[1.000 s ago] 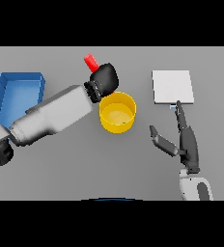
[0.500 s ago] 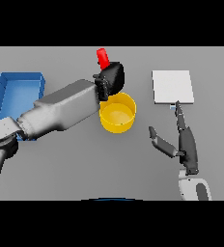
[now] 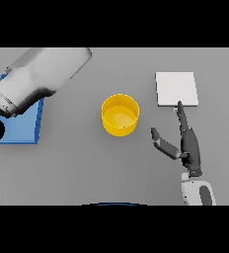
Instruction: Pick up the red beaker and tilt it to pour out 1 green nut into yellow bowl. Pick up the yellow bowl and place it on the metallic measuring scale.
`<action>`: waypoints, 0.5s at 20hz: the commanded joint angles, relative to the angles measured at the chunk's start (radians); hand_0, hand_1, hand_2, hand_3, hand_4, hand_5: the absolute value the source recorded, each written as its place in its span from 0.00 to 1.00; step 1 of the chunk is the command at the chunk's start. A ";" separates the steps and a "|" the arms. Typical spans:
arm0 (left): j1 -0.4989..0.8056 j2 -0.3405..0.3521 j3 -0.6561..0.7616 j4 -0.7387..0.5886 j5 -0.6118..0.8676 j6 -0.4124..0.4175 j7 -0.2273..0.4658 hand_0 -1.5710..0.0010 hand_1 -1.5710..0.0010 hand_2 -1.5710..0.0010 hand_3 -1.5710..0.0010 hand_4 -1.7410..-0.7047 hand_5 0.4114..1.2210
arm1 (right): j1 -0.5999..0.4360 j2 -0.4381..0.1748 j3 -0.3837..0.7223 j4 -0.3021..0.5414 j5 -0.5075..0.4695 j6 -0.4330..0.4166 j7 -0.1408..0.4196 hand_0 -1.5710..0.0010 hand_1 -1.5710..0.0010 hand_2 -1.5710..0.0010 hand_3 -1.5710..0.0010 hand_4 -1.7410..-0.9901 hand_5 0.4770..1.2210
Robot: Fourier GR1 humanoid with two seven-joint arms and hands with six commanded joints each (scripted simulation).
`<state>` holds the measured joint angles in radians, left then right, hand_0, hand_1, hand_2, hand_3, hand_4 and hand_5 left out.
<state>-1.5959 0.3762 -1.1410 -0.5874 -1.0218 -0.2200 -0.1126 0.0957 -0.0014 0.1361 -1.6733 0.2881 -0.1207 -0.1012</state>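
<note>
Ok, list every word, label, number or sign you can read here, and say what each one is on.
There is no readable text in the head view.
yellow bowl: plain, no marking.
metallic measuring scale: blank pale top, no digits or display visible.
blue tray: no label; partly hidden by the left arm.
right hand and both arms: no lettering.
The red beaker and the left hand are out of view.

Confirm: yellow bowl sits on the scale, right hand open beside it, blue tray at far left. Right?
Not quite. The head view shows the bowl on the bare table, left of the scale and apart from it. The rest holds: the right hand is open near the scale, and the blue tray is at far left.
</note>
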 commanded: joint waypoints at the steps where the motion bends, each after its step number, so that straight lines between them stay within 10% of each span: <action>1: -0.014 0.007 0.030 0.033 0.027 -0.006 0.020 0.00 0.00 0.04 0.17 0.03 1.00 | 0.001 -0.005 -0.010 -0.010 -0.022 0.011 0.005 1.00 1.00 1.00 1.00 0.74 0.16; 10: 0.071 0.171 0.455 0.287 0.517 0.134 0.162 0.00 0.00 0.00 0.11 0.00 1.00 | -0.007 -0.015 -0.019 0.020 -0.055 0.038 -0.029 1.00 1.00 1.00 1.00 0.69 0.15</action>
<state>-1.5243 0.5483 -0.6874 -0.2995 -0.5020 -0.0879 0.0502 0.0892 -0.0161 0.1169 -1.6536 0.2327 -0.0828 -0.1306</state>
